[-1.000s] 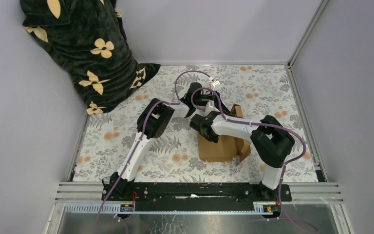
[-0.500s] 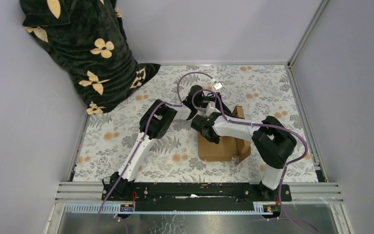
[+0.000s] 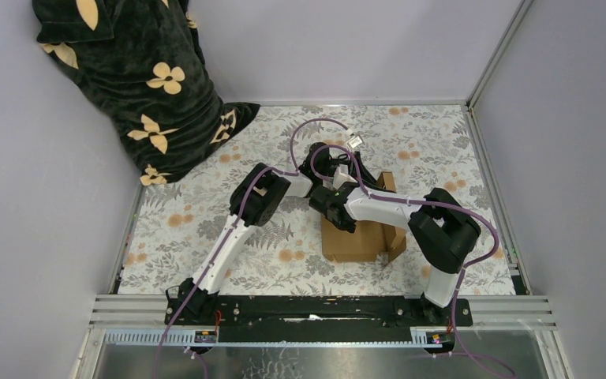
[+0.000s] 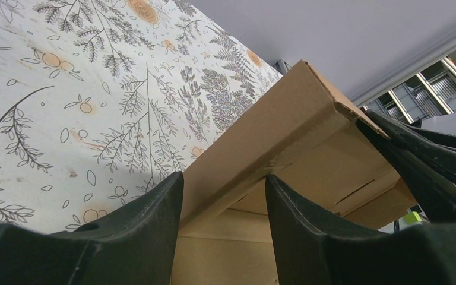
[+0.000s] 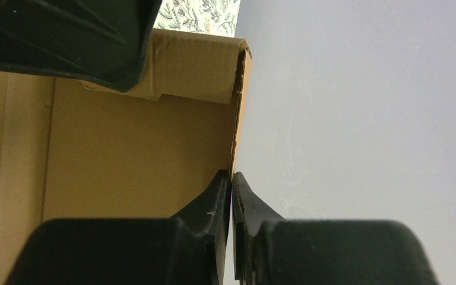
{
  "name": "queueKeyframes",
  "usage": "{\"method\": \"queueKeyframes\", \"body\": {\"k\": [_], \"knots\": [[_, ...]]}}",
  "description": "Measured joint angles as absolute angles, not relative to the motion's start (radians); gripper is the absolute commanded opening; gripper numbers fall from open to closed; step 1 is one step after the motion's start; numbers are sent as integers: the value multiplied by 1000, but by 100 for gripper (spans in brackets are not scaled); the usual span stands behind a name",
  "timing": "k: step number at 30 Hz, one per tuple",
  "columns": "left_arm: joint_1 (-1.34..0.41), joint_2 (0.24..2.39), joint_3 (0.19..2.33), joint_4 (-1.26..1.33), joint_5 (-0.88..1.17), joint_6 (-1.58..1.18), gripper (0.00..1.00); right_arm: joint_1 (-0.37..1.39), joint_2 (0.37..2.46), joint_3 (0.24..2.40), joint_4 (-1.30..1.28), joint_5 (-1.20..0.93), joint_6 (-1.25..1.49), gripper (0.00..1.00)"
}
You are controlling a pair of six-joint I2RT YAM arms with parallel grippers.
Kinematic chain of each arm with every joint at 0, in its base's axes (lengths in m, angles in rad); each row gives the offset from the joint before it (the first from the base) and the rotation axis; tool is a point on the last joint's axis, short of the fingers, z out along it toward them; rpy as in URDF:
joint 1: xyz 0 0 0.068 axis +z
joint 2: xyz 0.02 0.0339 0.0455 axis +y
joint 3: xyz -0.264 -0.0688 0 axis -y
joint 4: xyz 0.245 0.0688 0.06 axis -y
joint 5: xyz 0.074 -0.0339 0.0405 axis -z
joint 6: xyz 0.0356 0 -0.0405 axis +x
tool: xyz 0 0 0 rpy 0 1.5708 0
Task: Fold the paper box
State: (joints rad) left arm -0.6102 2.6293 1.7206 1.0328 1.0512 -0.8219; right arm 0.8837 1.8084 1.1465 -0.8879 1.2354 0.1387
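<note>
We see the paper box (image 3: 360, 237) half formed on the floral table cover (image 3: 205, 229), with both grippers meeting at its far wall. The right gripper (image 5: 231, 177) is clenched on the thin upright edge of a side wall. On one side of its fingers lies the brown inner panel, and on the other only open air before the grey wall (image 5: 362, 119).

The left gripper (image 4: 224, 178) stands released, its fingers (image 4: 154, 219) spread with the doubled-over wall running between them. We cannot tell whether either pad touches the cardboard. Past its fingertips the folded ridge runs up to a corner, where the right fingers sit just beside it. On the outer side of the left fingers the cover lies bare, leaving room to move.

Since a second ago, the left arm's elbow has swung toward the box and its gripper has shifted slightly the same way. The box and the right arm have stayed put.
</note>
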Motion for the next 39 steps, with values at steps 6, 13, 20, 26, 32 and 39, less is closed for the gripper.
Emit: {"method": "queueKeyframes", "body": {"k": [6, 13, 20, 26, 32, 39], "knots": [[-618, 2632, 1721, 1066, 1050, -832, 59, 884, 1808, 1147, -885, 1235, 136, 10], [-624, 2632, 1721, 1070, 1036, -833, 55, 884, 1808, 1146, -884, 1235, 135, 10], [-628, 2632, 1721, 1069, 1013, -833, 51, 884, 1802, 1142, -877, 1232, 134, 10], [-629, 2632, 1712, 1068, 991, -820, 45, 884, 1802, 1142, -877, 1232, 134, 10], [-634, 2588, 1629, 1034, 924, -770, 41, 884, 1801, 1142, -877, 1228, 134, 11], [-647, 2507, 1558, 918, 844, -686, 39, 884, 1790, 1147, -868, 1209, 134, 11]]}}
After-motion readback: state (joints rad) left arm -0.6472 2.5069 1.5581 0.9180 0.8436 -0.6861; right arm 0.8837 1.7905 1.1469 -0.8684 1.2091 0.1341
